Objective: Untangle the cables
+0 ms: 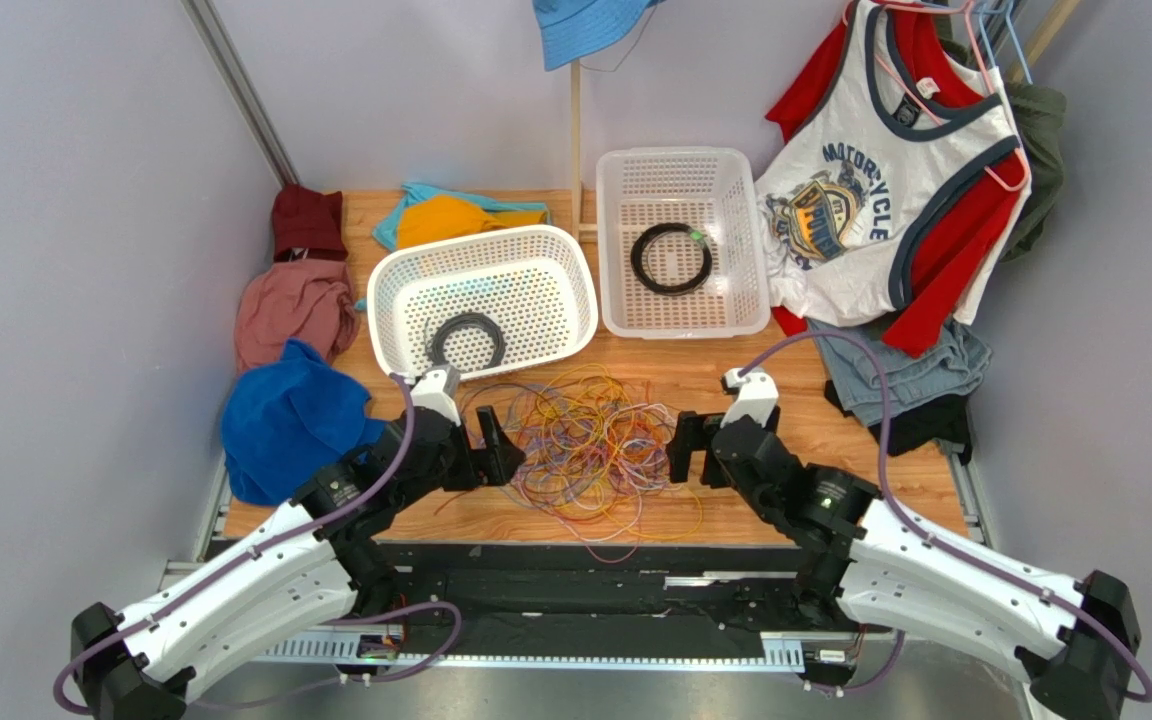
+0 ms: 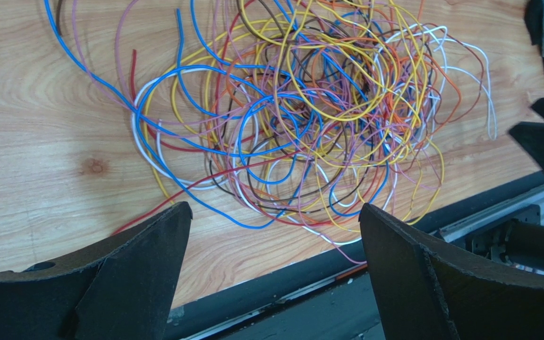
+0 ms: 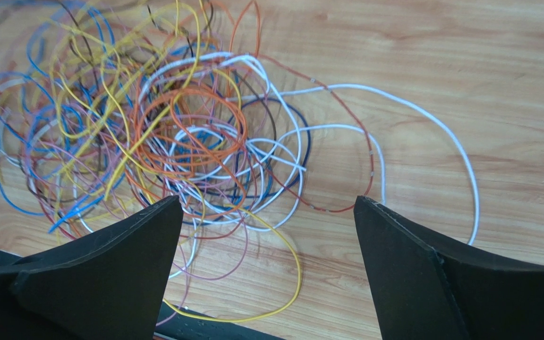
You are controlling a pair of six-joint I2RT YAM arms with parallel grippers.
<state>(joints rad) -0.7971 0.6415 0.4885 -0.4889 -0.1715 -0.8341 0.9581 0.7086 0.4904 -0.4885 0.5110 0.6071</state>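
Two baskets (image 1: 687,188) — two coils (image 1: 638,260) — one cables (image 1: 597,443) knot.

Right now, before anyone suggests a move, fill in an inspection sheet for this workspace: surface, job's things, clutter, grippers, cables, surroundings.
Surface: wooden table.
Job's things: coloured wires in one loose tangle near the front edge, between the arms.
Clutter: white basket with a black ring; second basket with another ring; heaped clothes at left, back and right.
Grippers: left gripper and right gripper both open, flanking the tangle, holding nothing.
Cables: purple-grey hoses run along both arms.
Surroundings: grey walls; hanging shirts at back right.
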